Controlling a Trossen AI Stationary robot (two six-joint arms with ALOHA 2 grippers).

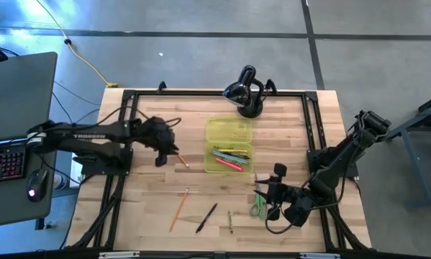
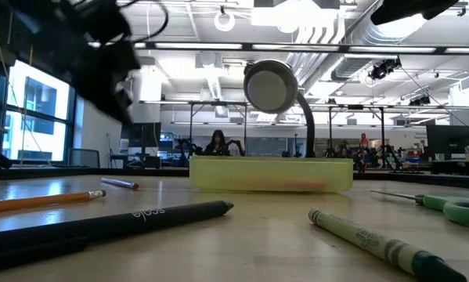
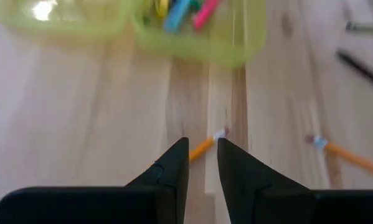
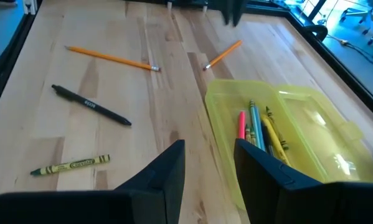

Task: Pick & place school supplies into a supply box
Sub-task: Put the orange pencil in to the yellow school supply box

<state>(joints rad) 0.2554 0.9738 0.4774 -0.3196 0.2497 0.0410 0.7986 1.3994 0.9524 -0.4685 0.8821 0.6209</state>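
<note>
Risk: the left gripper (image 3: 203, 158), fingers partly open above an orange pencil (image 1: 180, 160), hangs beside the yellow box (image 1: 228, 145). A thin grip may let it pivot, strike the rim and drop outside.

Grey concrete floor (image 1: 201, 50) around the wooden table (image 1: 143, 223); bright ceiling lights (image 2: 312, 31) overhead.

Beyond my pale wooden tabletop (image 1: 150, 216), a black domed lamp (image 1: 242, 93) stands at its far edge. A keyboard (image 1: 3, 160) and mouse (image 1: 34, 191) sit on a desk at my left.
</note>
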